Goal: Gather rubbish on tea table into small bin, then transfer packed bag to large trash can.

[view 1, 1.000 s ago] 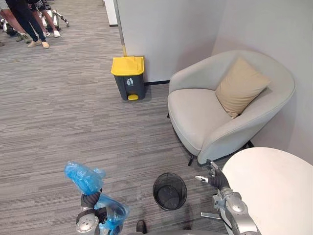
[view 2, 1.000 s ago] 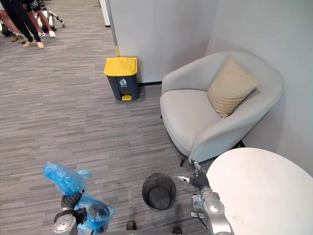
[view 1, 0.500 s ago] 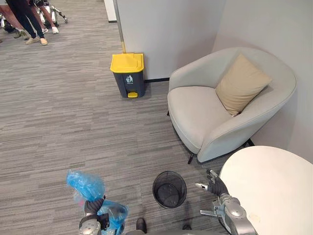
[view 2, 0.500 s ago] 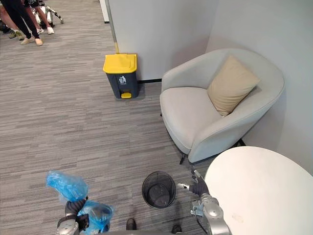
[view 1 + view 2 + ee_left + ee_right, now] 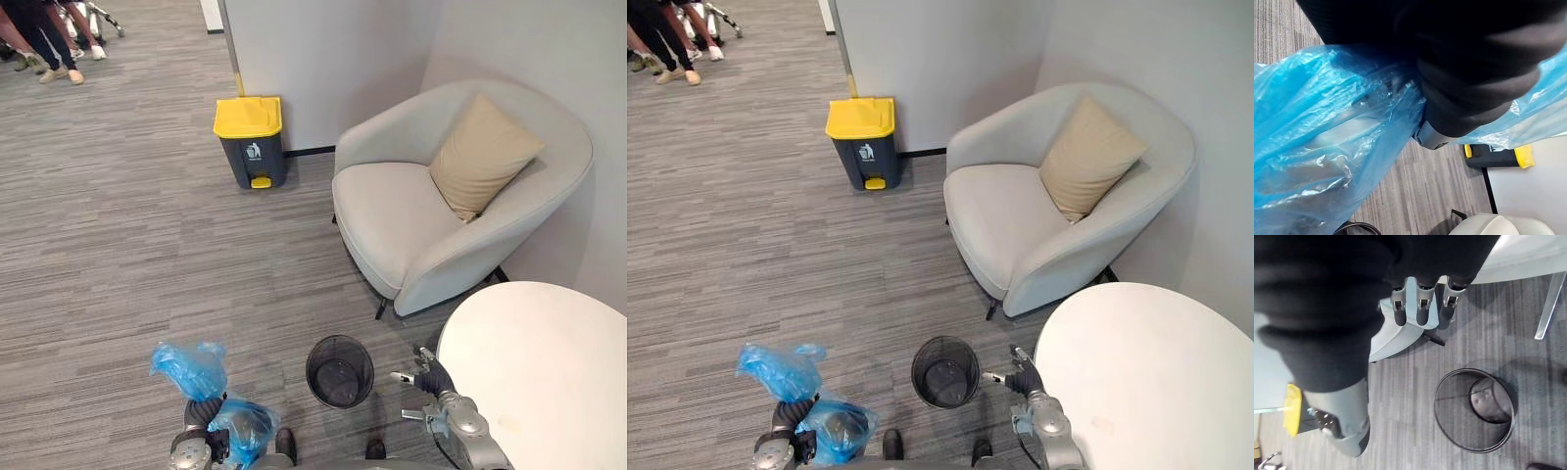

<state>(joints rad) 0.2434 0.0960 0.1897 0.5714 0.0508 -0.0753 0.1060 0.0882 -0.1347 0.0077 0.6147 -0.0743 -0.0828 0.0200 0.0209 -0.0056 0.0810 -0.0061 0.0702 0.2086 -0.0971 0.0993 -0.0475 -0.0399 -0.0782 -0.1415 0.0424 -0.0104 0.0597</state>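
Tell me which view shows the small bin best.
Right wrist view: looks straight into the bin, whole rim and bottom visible. Eye views show it whole, farther off. Left wrist view catches a rim sliver past the bag.

Bright, even indoor light from above, soft shadow on the carpet (image 5: 118, 245) beneath the armchair (image 5: 392, 215), faint shadow beside the small bin (image 5: 313, 377), white table (image 5: 549, 372) evenly lit, pale sheen on the crinkled blue bag (image 5: 1317, 127) in the left wrist view.

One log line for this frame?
bag: blue, at left hand | right hand: open, empty | small bin: no liner | large can: lid shut
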